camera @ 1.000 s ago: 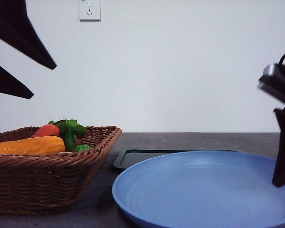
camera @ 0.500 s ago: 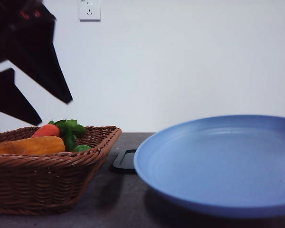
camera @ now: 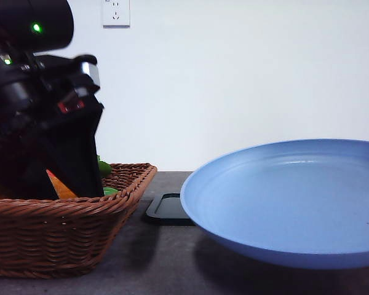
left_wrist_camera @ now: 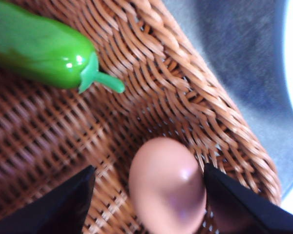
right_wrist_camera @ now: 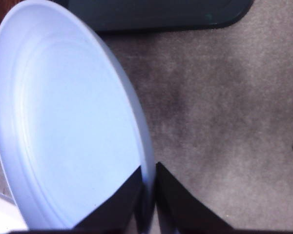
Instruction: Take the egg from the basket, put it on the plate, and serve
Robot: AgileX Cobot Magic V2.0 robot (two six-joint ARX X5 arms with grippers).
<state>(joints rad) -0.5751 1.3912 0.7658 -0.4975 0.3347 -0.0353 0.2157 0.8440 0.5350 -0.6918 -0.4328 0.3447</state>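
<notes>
Lowered since a half-second ago, the left arm now fills the basket (camera: 67, 227) in the front view, beside the lifted plate (camera: 295, 203). From the left wrist, the left claw (left_wrist_camera: 149, 195) stands spread astride the egg (left_wrist_camera: 167, 190) on the basket's weave: light, smooth, likely fragile, best pinched gently across its middle. From the right wrist, the right claw (right_wrist_camera: 147, 187) pinches the plate's rim.

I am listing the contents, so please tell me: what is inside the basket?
Inside the basket lie the egg, between the open left tool's fingers, and a green vegetable. An orange piece shows in the front view; the arm covers the rest.
</notes>
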